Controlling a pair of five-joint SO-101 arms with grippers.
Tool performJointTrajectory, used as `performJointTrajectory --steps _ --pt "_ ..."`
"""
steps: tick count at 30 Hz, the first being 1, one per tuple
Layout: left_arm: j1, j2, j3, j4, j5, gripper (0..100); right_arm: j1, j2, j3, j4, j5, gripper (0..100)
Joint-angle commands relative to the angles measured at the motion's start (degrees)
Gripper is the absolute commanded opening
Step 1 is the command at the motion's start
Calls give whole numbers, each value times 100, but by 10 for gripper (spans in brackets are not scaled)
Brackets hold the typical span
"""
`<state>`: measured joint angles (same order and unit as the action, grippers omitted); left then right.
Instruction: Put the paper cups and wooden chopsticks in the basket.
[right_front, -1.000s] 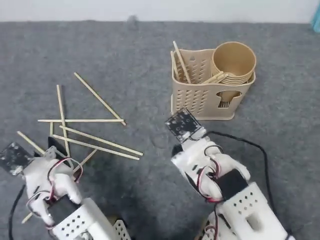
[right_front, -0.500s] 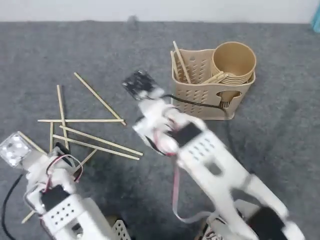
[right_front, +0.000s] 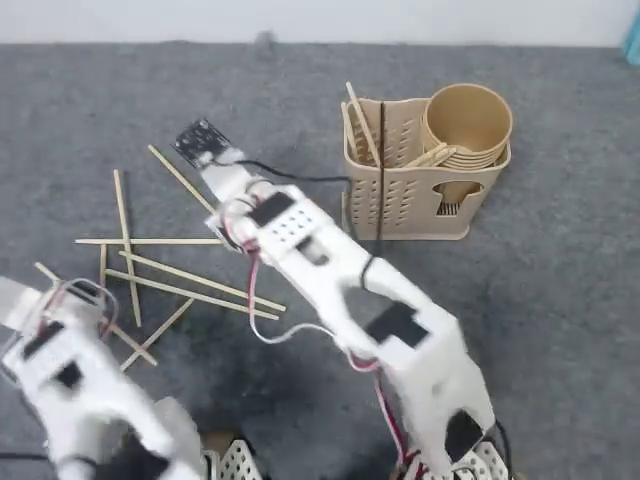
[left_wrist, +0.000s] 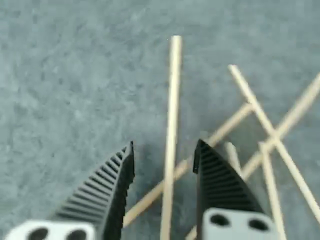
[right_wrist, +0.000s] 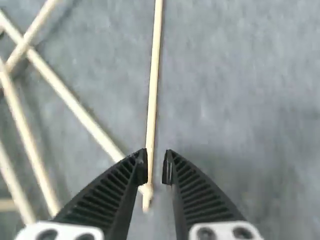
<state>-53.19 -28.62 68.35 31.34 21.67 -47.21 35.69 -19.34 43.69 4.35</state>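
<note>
Because the pale wooden chopstick (right_wrist: 154, 75) lies flat on the grey carpeted desk (right_front: 560, 280), left of centre, the black toothed right claw (right_wrist: 155, 161), nearly clenched astride its end, may pinch only the tip; it could swing and miss the beige perforated basket (right_front: 400, 195) near the far edge. Released, the left claw (left_wrist: 164, 152) straddles another chopstick (left_wrist: 171, 100).

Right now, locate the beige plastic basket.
High view: the beige plastic basket stands right of centre on the grey carpet, tan paper cups in its right half.
</note>
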Motion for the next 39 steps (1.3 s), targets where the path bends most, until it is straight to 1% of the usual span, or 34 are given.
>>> performJointTrajectory --steps 1,4,8,13,17,21,23,25,29,31,34,37,39 --pt "-264 1371 -1226 325 396 185 -198 796 -2215 330 -62 76" --pt "-325 1776 -1543 440 440 185 -259 1710 -3622 593 -53 76" --pt "-325 1820 -1569 440 440 185 -136 2923 -5169 1015 -44 76" --pt "-325 1820 -1569 440 440 185 -84 4391 -6479 1051 97 78" --pt "-325 1820 -1569 440 440 185 -198 4910 -7332 1341 325 76" --pt "-325 1820 -1569 440 440 185 -189 4989 -7543 1675 316 63" --pt "-316 1820 -1569 440 440 185 -207 4963 -7604 2018 316 5" --pt "-308 1820 -1569 440 440 185 -198 4848 -7710 2642 316 18" --pt "-290 1820 -1569 440 440 185 -66 4418 -7710 3925 334 9" --pt "-281 1820 -1569 440 440 185 -4 4207 -7710 4374 334 8" --pt "-281 1820 -1569 440 440 185 127 3969 -7710 4497 290 8" --pt "-281 1820 -1569 440 440 185 154 3916 -7710 4171 290 14" --pt "-281 1820 -1569 440 440 185 154 3960 -7710 3960 299 41"
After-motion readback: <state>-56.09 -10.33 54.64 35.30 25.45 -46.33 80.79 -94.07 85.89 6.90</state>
